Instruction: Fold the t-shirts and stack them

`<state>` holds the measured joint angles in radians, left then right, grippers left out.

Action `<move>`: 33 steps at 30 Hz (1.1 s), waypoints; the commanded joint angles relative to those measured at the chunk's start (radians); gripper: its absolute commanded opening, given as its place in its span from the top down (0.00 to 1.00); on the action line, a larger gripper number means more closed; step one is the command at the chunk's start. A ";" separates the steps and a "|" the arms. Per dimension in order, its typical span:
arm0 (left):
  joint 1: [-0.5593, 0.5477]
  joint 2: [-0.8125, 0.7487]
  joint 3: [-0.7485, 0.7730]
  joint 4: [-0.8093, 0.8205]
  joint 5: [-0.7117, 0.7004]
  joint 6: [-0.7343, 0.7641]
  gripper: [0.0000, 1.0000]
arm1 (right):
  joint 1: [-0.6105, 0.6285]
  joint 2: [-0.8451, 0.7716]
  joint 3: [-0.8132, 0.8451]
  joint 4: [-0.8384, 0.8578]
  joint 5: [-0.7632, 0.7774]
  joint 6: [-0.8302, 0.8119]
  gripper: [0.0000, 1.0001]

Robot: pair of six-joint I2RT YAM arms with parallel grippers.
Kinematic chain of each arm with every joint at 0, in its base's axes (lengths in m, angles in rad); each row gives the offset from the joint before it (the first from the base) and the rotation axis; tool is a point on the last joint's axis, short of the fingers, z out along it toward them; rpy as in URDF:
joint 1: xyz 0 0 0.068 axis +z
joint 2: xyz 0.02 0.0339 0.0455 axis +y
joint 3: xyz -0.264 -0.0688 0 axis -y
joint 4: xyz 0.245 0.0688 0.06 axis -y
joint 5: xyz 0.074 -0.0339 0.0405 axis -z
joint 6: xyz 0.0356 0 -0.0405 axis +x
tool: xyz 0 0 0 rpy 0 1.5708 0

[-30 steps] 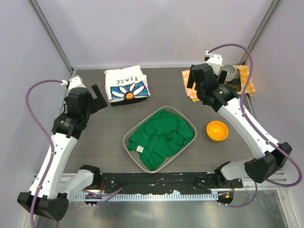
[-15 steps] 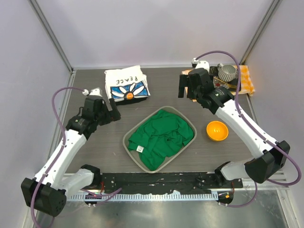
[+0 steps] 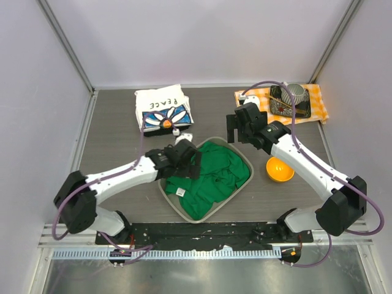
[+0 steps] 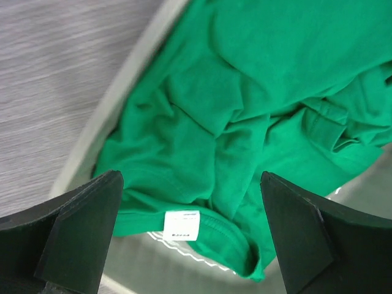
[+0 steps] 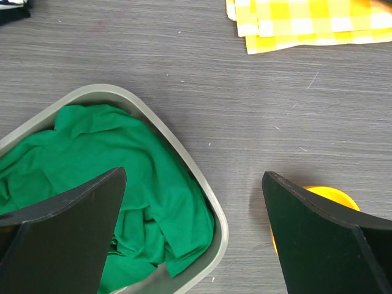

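A crumpled bright green t-shirt (image 3: pixel 211 176) fills a grey basin (image 3: pixel 248 164) at the table's middle. Its white neck label (image 4: pixel 182 225) lies at the near edge. My left gripper (image 3: pixel 191 162) hovers open just above the shirt's left part. In the left wrist view the label sits between its fingers (image 4: pixel 73 236), which hold nothing. My right gripper (image 3: pixel 236 131) hangs open over the basin's far right corner. In the right wrist view it (image 5: pixel 193 177) straddles the basin rim (image 5: pixel 211 208). The folded white PEACE t-shirt (image 3: pixel 162 109) lies flat at the back left.
An orange bowl (image 3: pixel 280 169) stands right of the basin, under the right forearm. An orange-and-white checked cloth (image 3: pixel 312 105) at the back right carries a metal cup (image 3: pixel 295 93). Grey walls close in the table at the back and on both sides.
The left arm has swung from the far left to over the basin's left side. The right arm has come away from the checked cloth toward the basin. Both grippers stayed open.
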<state>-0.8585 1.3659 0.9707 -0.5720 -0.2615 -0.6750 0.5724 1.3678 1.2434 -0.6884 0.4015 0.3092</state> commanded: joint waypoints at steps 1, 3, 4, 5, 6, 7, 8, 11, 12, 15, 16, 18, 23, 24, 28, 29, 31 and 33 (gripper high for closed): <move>-0.088 0.155 0.098 0.035 -0.084 -0.026 0.00 | 0.004 -0.035 -0.021 0.039 0.008 0.005 0.00; -0.115 0.214 0.147 0.014 -0.123 -0.008 0.00 | 0.003 -0.042 -0.030 0.038 0.005 0.005 0.00; -0.119 0.269 0.161 0.011 -0.131 -0.006 0.00 | 0.004 -0.048 -0.033 0.039 0.003 0.002 0.00; -0.119 0.288 0.178 0.008 -0.142 -0.009 0.00 | 0.003 -0.055 -0.035 0.038 0.003 0.002 0.00; -0.120 0.311 0.184 0.004 -0.150 -0.009 0.00 | 0.004 -0.058 -0.042 0.043 0.000 0.001 0.00; -0.122 0.344 0.190 0.003 -0.160 -0.009 0.00 | 0.004 -0.062 -0.048 0.043 -0.003 -0.001 0.00; -0.122 0.366 0.206 -0.005 -0.186 -0.014 0.00 | 0.004 -0.073 -0.051 0.046 -0.010 0.001 0.00; -0.123 0.444 0.239 -0.040 -0.212 -0.017 0.00 | 0.004 -0.087 -0.062 0.052 -0.021 0.002 0.00; -0.123 0.461 0.244 -0.046 -0.220 -0.018 0.00 | 0.004 -0.087 -0.064 0.052 -0.023 0.002 0.00; -0.125 0.524 0.247 -0.048 -0.210 -0.028 0.00 | 0.004 -0.099 -0.065 0.052 -0.023 0.002 0.00; -0.125 0.535 0.247 -0.043 -0.205 -0.029 0.00 | 0.004 -0.102 -0.065 0.050 -0.023 0.002 0.00; -0.128 0.556 0.238 -0.017 -0.174 -0.028 0.01 | 0.004 -0.108 -0.065 0.050 -0.020 0.002 0.00; -0.129 0.552 0.197 0.030 -0.108 -0.046 0.54 | 0.004 -0.101 -0.068 0.043 0.008 0.005 0.00; -0.131 0.535 0.189 0.034 -0.107 -0.051 0.79 | 0.004 -0.098 -0.068 0.038 0.016 0.010 0.00; -0.132 0.480 0.142 0.037 -0.120 -0.066 1.00 | 0.004 -0.076 -0.067 0.036 0.031 0.019 0.00; -0.132 0.464 0.135 0.032 -0.123 -0.066 1.00 | 0.004 -0.073 -0.065 0.035 0.031 0.025 0.00; -0.132 0.406 0.126 0.011 -0.131 -0.067 1.00 | 0.003 -0.065 -0.065 0.030 0.045 0.033 0.00; -0.132 0.346 0.126 -0.011 -0.150 -0.067 1.00 | 0.001 -0.053 -0.074 0.032 0.079 0.048 0.00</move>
<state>-0.9905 1.8061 1.1339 -0.4911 -0.4065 -0.7235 0.5720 1.2968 1.1778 -0.6743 0.4179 0.3244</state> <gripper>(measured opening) 0.053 0.996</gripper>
